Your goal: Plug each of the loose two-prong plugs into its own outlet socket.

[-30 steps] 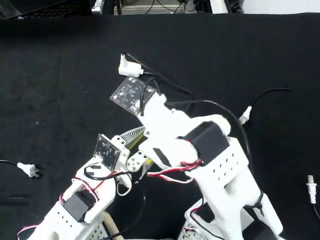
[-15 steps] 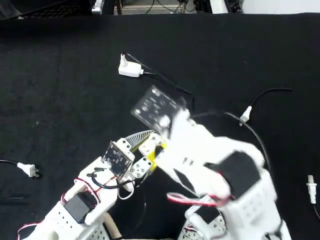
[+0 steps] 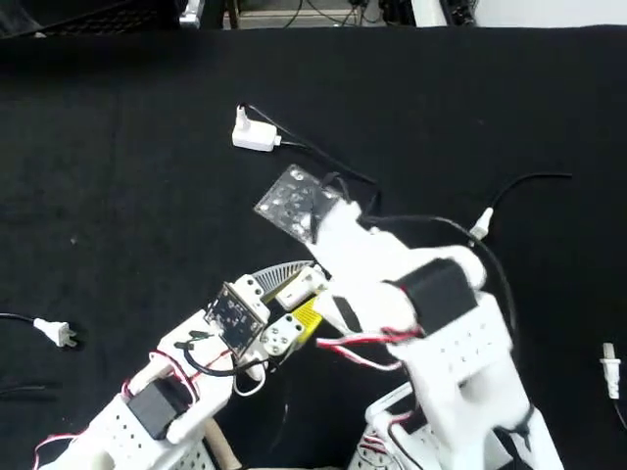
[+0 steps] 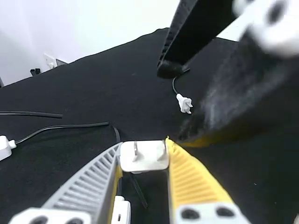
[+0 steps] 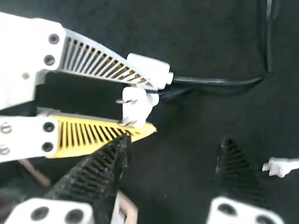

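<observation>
My left gripper [image 4: 142, 145], one grey finger and one yellow, is shut on a small white two-prong plug [image 4: 142, 157], prongs pointing back toward the wrist. The right wrist view looks down on the same plug [image 5: 135, 107], pinched between those fingers, with a white cable end [image 5: 148, 70] at the grey fingertip. My right gripper [image 5: 176, 142] stands open just above it, black fingers apart and not touching it. Seen from above, the left gripper [image 3: 297, 281] reaches under the right arm [image 3: 431, 294].
A white block connector [image 3: 253, 135] with a black cable lies at the back. Loose plugs lie on the black table at the left [image 3: 54, 333], right of centre [image 3: 480, 227] and far right [image 3: 610, 370]. Black cables trail between them.
The right arm swung to the right and toward the near side, bringing its gripper over the left gripper. The left arm shifted slightly right, still holding the plug.
</observation>
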Action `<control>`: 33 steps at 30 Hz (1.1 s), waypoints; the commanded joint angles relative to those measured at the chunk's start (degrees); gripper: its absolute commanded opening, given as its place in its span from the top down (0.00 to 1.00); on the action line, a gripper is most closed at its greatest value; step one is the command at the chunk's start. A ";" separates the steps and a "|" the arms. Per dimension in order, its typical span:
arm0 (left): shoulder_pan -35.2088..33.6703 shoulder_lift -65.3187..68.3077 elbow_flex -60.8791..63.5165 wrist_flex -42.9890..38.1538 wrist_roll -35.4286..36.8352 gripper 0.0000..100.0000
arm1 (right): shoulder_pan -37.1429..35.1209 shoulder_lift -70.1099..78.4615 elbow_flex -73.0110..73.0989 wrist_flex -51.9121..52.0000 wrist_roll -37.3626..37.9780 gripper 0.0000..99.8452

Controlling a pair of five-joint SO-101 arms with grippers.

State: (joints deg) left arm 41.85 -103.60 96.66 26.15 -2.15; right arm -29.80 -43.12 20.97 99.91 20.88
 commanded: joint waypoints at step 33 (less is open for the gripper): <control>4.09 -0.62 0.84 1.76 -0.44 0.97 | -6.68 2.42 -7.69 -4.31 1.49 0.71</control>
State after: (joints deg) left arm 43.16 -104.13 96.66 27.74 -1.98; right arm -31.82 -40.13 20.62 94.37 23.16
